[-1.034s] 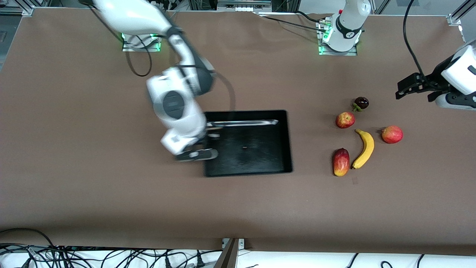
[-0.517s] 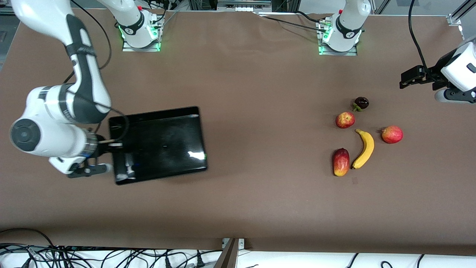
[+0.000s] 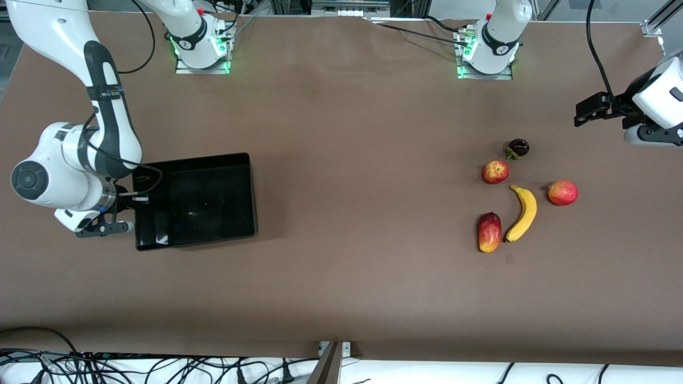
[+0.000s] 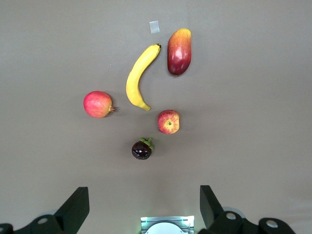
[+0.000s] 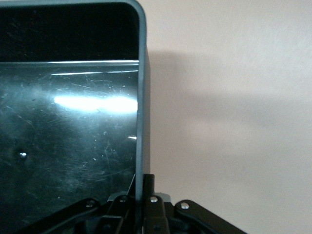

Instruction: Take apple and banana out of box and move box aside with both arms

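A brown table (image 3: 341,277) fills the front view, with both arm bases along its upper edge. Taking the box (image 3: 195,200) as landmark: it sits toward the right arm's end of the table, empty, its long axis running along the table. The right gripper (image 3: 130,205) is pressed together on the box's end wall, the wall toward the right arm's end, so any further shift looks like a drag by that rim. Five fruits lie well apart from the box, toward the left arm's end: one apple (image 3: 495,172), one banana (image 3: 523,212), one larger red round fruit (image 3: 562,192), one red-yellow mango (image 3: 489,231) and one dark mangosteen (image 3: 518,148). The banana's long axis points roughly toward the front camera. The left gripper (image 3: 586,113) hangs over bare table near the fruits, and that arm waits.

In the left wrist view, its fingers (image 4: 73,209) stand spread wide, with all five fruits below them.

In the right wrist view, the closed fingers (image 5: 146,195) pinch the box's thin wall (image 5: 141,122), one inside, one outside.
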Motion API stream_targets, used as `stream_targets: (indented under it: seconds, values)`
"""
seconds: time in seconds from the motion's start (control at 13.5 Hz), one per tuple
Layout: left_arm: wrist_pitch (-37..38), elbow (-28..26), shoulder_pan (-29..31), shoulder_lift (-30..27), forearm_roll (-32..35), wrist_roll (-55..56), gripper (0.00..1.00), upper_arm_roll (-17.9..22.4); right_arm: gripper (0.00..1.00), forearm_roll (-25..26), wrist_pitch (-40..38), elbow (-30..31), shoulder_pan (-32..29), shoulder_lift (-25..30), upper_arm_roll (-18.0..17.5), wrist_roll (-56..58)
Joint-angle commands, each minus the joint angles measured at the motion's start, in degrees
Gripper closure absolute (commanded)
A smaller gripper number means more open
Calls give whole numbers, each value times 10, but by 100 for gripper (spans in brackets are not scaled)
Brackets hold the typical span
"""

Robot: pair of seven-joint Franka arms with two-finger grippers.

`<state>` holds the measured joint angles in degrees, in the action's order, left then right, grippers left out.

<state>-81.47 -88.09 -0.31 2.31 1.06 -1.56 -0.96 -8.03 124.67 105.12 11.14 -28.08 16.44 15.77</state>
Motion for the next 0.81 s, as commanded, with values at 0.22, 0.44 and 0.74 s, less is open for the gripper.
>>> stream_targets:
  seconds: [0.22,0.44,0.74]
  values:
    - [15,16,-3,4,14,0,0,-2,100,-22,48,98,-4,60,16,2]
    - [15,16,-3,4,14,0,0,-2,96,-22,53,97,-3,62,20,2]
    - [15,17,-3,5,15,-2,0,-1,0,-19,-31,19,3,81,16,-27]
